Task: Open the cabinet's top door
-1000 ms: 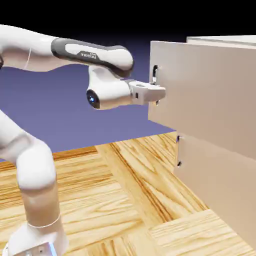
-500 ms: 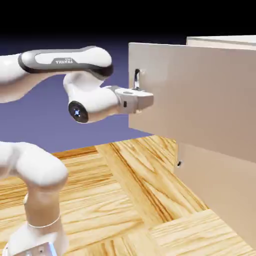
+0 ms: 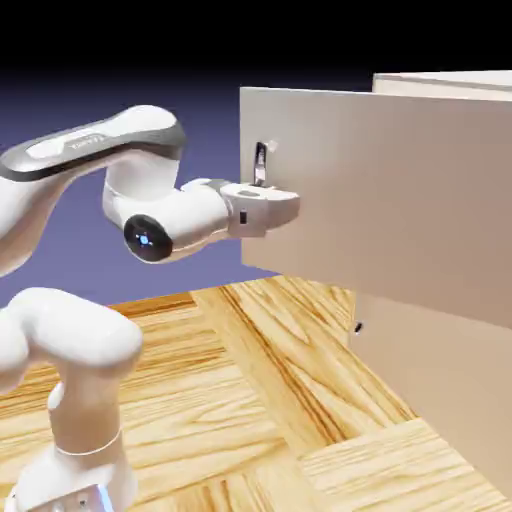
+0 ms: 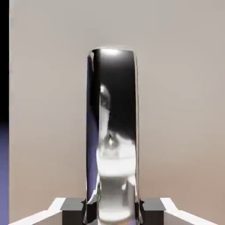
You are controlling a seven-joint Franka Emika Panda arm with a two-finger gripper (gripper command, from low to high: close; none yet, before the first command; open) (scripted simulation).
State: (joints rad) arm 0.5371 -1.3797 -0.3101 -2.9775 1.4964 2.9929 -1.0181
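The beige cabinet (image 3: pixel 440 380) fills the exterior view's right. Its top door (image 3: pixel 400 190) is swung well out from the body toward the exterior view's left. A dark metal bar handle (image 3: pixel 261 165) stands upright near the door's free edge. My gripper (image 3: pixel 270 205) is shut on the lower part of that handle. In the hand view the shiny handle (image 4: pixel 112 132) rises large between my two grey fingertips (image 4: pixel 72 206), with the door panel (image 4: pixel 176 110) behind it.
The lower beige panel (image 3: pixel 440 400) sits flush, with a small dark handle (image 3: pixel 357 326) at its left edge. A wooden floor (image 3: pixel 250 400) spreads below. My white arm (image 3: pixel 90 180) arches in from the exterior view's left.
The top door has swung further open toward the exterior view's left. My gripper has moved left with the handle, and the arm has folded back and lower.
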